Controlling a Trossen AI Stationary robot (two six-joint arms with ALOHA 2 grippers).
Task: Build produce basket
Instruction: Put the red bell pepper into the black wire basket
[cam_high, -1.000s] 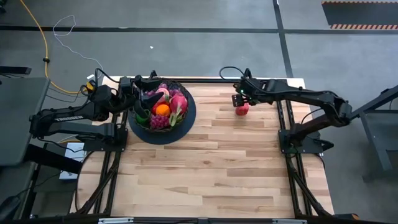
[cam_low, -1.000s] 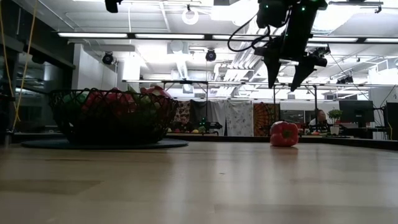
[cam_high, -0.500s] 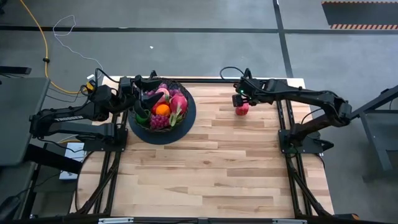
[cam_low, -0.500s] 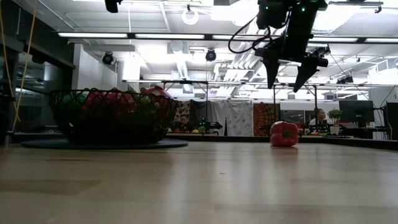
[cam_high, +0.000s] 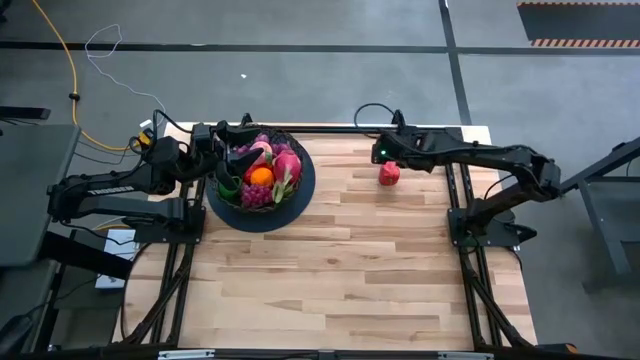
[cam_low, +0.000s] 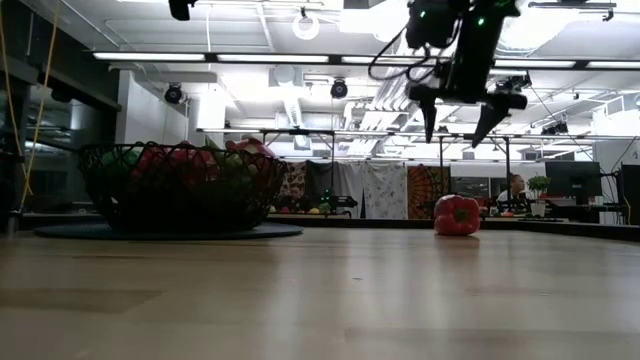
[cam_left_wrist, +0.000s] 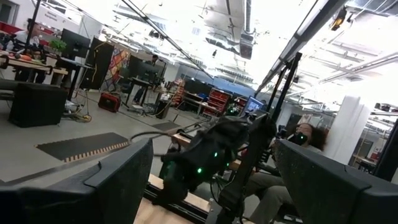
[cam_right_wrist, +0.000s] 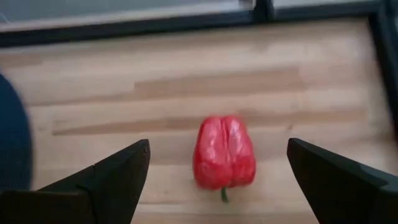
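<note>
**Lone red pepper sits apart from a filled wire basket**

A glossy, lobed red toy pepper (cam_high: 389, 174) lies on its side on the pale, plank-jointed wooden tabletop (cam_high: 340, 270) near the far edge, toward the far right corner. The right end effector (cam_low: 459, 111) hangs in the air above it, its two dark fingers spread wide and touching nothing; in the right wrist view the pepper (cam_right_wrist: 224, 152) lies between those fingers, its short green stem showing. Well apart, near the far left corner, the round black wire-mesh basket (cam_high: 228, 193) stands on its dark round base, heaped with smooth toy produce: an orange (cam_high: 260, 175), a purple grape bunch (cam_high: 255, 195) and pink pieces. The left end effector (cam_high: 226, 146) waits high above the basket's far left part, fingers apart and empty.
</note>
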